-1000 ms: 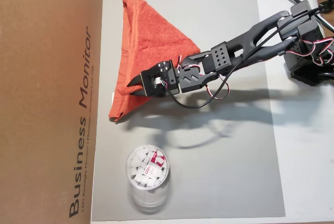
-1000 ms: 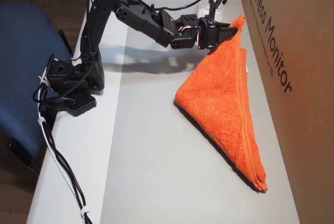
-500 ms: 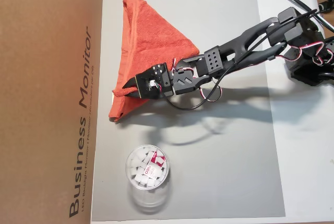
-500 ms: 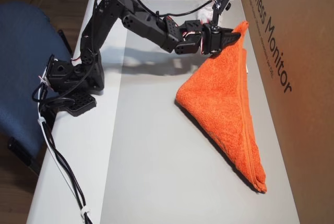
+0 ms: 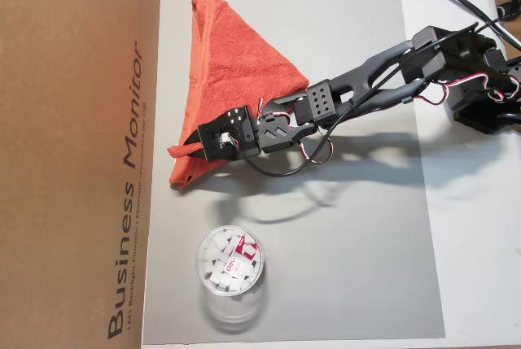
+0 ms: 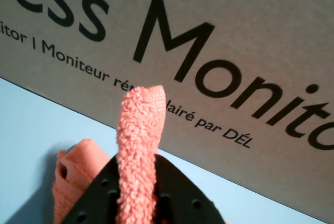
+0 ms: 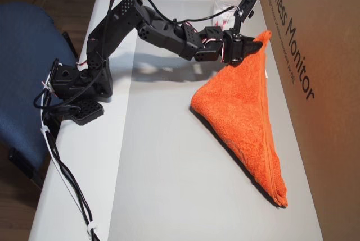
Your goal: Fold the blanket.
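Since a second ago my pincer [image 5: 189,142] has carried the blanket's corner further toward the cardboard box [image 5: 77,121], and the arm has stretched out lower behind it. From an overhead view, the blanket [image 5: 232,80] lies as a triangle on the grey mat [image 5: 342,227] right beside the box, one long edge running along the box's side; a clear jar [image 5: 229,266] of white pieces stands on the mat, apart from the blanket. On the wrist view, I see a strip of terry [image 6: 138,145] standing up between the two black jaws, which are clamped tight on it, with the box's printed lettering close behind. From another overhead view, the pincer [image 7: 245,47] holds the corner lifted off the mat, just short of the box [image 7: 320,83], while the rest of the blanket [image 7: 247,123] drapes down and tapers to a point near the counter's [image 7: 79,196] near edge.
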`<state>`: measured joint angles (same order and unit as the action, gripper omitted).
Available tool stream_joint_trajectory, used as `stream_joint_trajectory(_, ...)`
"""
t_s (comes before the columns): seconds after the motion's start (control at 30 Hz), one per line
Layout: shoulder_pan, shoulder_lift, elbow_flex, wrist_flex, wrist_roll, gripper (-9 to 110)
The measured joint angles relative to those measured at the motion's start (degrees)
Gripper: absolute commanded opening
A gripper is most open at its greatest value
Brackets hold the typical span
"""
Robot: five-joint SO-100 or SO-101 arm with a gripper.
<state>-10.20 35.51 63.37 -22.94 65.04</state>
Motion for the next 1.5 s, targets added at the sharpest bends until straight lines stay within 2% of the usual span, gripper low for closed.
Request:
stream_joint_trajectory(0.4, -0.2, -4.1, -2.0, 0.0, 0.2, 2)
stream_joint_trajectory(0.7, -0.7, -5.2, -2.1, 0.2, 0.3, 12)
stream_joint_trajectory(1.5, -4.3, -5.6, -2.2, 0.2, 25.2, 11)
